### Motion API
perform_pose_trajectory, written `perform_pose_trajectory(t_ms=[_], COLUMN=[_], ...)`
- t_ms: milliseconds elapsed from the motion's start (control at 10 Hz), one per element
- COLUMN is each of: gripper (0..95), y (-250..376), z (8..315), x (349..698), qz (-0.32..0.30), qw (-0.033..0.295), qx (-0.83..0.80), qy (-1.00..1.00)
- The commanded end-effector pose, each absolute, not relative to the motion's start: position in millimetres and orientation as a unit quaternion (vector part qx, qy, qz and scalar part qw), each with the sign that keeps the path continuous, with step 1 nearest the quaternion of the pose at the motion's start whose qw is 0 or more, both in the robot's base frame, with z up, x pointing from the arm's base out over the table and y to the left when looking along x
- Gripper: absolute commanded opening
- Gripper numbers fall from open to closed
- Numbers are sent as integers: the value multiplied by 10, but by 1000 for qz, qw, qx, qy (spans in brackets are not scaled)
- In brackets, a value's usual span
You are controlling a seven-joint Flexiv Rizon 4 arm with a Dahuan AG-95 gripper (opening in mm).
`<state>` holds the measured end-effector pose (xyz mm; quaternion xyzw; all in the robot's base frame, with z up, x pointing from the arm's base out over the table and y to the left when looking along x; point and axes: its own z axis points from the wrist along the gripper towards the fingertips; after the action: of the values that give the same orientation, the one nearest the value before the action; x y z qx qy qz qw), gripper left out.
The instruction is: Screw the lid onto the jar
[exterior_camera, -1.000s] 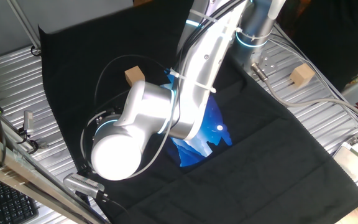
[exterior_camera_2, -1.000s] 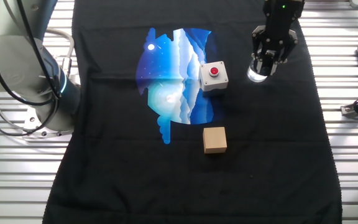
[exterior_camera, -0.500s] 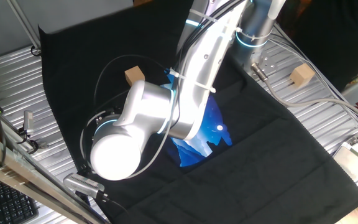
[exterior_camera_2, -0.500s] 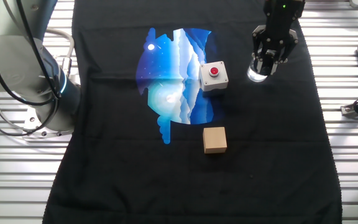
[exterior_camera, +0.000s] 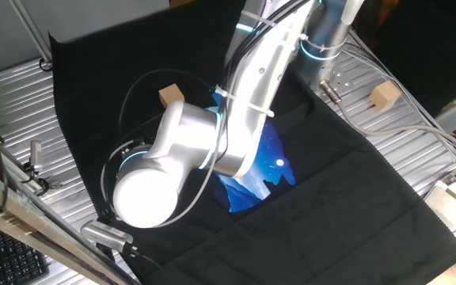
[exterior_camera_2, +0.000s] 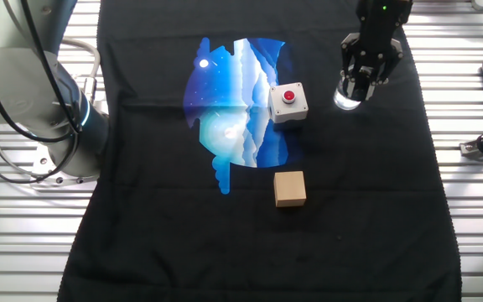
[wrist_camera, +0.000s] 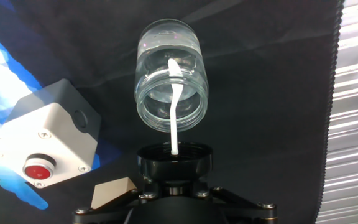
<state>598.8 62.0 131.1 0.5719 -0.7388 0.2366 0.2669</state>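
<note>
Left to right in hand view: white button box (wrist_camera: pixel 39 140) idle, then gripper (wrist_camera: pixel 174 186) pinching the black lid (wrist_camera: pixel 174 160) just above the open clear jar (wrist_camera: pixel 171 81) standing on black cloth (wrist_camera: pixel 266 93); lid not seated, threading still undone.

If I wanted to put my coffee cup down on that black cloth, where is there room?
The cloth is bare below and right of the wooden cube. It is crowded at the top right, where the hand hangs over the jar beside the red-button box.
</note>
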Motion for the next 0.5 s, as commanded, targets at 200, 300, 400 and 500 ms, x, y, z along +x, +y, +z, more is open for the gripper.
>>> perform_pose_trajectory(t_ms=[200,300,400,500], gripper=[190,190,190,190], y=[627,627,629,629], z=[1310,1310,1310,1310], x=[5993,5993,5994,5994], qz=[237,237,237,237], qw=[265,266,266,266], qx=[570,570,571,571], qy=[-740,-740,-740,-740])
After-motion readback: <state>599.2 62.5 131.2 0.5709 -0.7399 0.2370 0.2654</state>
